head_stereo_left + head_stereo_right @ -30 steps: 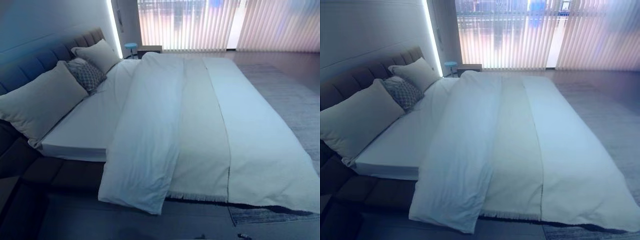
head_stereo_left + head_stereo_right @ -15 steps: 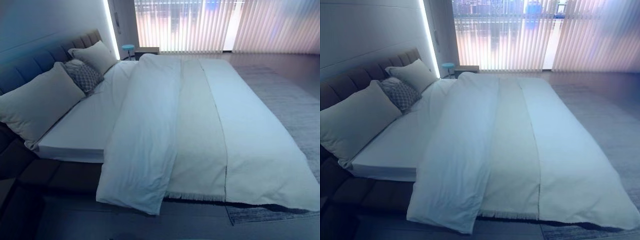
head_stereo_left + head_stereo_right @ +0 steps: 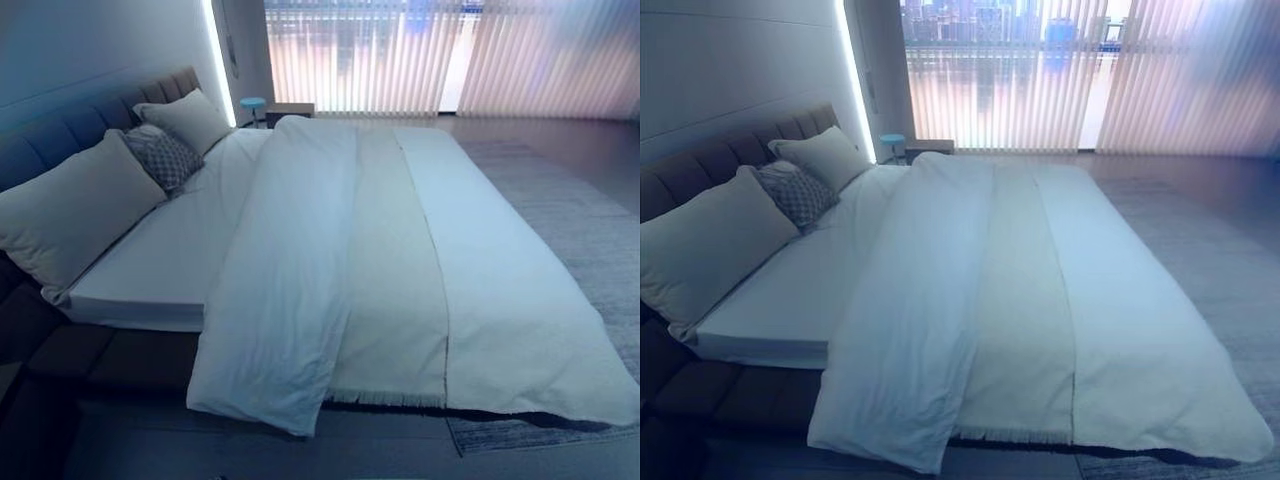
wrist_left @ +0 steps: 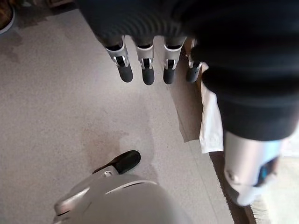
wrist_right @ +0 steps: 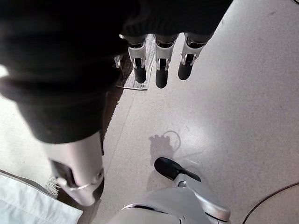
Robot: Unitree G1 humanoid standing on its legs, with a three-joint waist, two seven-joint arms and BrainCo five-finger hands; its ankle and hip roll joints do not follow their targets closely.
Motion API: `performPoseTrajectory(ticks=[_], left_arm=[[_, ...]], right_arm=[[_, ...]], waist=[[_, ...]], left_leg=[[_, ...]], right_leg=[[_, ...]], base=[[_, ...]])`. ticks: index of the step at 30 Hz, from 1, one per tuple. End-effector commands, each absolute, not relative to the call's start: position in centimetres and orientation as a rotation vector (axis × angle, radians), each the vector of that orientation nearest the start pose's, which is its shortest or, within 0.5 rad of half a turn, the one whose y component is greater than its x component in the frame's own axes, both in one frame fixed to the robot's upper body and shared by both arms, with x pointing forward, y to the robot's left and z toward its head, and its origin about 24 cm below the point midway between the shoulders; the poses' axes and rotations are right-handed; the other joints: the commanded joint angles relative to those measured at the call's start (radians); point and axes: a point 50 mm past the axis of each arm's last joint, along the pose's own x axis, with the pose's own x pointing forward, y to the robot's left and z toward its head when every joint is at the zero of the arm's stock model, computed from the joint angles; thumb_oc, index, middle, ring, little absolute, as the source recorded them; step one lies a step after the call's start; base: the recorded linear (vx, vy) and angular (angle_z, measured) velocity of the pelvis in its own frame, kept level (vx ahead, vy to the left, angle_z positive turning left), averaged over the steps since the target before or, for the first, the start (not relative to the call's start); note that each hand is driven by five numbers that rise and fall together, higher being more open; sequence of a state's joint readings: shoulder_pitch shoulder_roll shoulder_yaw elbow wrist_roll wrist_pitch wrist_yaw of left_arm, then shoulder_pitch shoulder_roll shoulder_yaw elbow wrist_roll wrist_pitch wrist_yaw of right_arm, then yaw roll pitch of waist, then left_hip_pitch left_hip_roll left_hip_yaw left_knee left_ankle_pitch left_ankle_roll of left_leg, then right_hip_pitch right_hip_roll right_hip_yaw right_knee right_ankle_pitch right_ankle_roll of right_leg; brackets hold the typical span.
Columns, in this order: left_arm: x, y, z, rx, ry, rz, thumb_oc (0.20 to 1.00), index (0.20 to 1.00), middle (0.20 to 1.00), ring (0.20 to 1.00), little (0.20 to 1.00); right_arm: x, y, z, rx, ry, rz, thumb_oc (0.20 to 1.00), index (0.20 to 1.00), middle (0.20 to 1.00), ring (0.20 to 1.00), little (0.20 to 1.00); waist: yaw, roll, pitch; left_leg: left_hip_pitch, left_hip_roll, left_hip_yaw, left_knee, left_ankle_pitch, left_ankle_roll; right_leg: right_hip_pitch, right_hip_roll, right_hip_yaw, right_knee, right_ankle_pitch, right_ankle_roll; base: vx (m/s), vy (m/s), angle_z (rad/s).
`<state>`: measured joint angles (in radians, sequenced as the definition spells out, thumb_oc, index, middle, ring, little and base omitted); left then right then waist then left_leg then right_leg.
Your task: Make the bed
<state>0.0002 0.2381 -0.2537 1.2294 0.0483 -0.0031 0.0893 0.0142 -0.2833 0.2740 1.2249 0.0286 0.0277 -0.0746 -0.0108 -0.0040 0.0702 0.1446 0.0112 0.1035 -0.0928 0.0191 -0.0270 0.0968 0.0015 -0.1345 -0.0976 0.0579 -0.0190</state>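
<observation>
The bed's white duvet (image 3: 290, 280) lies folded back along its pillow-side edge, so a strip of bare sheet (image 3: 165, 255) shows beside it. A beige throw (image 3: 395, 270) runs in a band across the duvet. By the headboard (image 3: 60, 135) lean a large pillow (image 3: 75, 210), a patterned cushion (image 3: 165, 158) and a far pillow (image 3: 195, 118). My left hand (image 4: 145, 65) hangs above the floor, open and holding nothing. My right hand (image 5: 161, 65) hangs the same way, open, with a white cloth edge (image 5: 28, 205) nearby.
A grey rug (image 3: 590, 230) lies past the foot of the bed. Vertical blinds (image 3: 400, 60) cover the far window. A small blue stool (image 3: 252, 102) and a nightstand (image 3: 290, 108) stand at the far side. The dark bed frame (image 3: 110, 355) juts out below the mattress.
The whole picture has shifted a little, with more of the window showing: the camera moved. The bedding and pillows lie as before.
</observation>
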Motion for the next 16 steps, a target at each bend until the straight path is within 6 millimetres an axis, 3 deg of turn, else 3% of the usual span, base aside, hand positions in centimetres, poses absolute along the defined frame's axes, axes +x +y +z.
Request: performPoseTrajectory(ticks=[1, 16], left_arm=[[10.55, 22.76, -15.95, 0.493, 1.187, -0.029, 1.000, 1.000, 1.000, 1.000, 1.000], [10.22, 22.62, -16.09, 0.473, 1.206, -0.031, 1.000, 1.000, 1.000, 1.000, 1.000]], right_arm=[[9.87, -24.24, -15.79, -0.501, 1.233, 0.014, 1.000, 1.000, 1.000, 1.000, 1.000], [9.50, -24.13, -15.92, -0.501, 1.251, 0.026, 1.000, 1.000, 1.000, 1.000, 1.000]], waist=[[-0.003, -0.012, 0.007], [-0.006, -0.010, 0.007]], left_leg=[[-0.021, -0.043, 0.006, 0.006, -0.023, -0.011], [-0.016, -0.042, 0.007, 0.006, -0.027, -0.011]], right_leg=[[0.025, -0.013, 0.002, 0.010, -0.031, 0.120], [0.028, -0.014, 0.000, 0.010, -0.034, 0.121]], base=[[0.00, 0.000, 0.00], [0.00, 0.000, 0.00]])
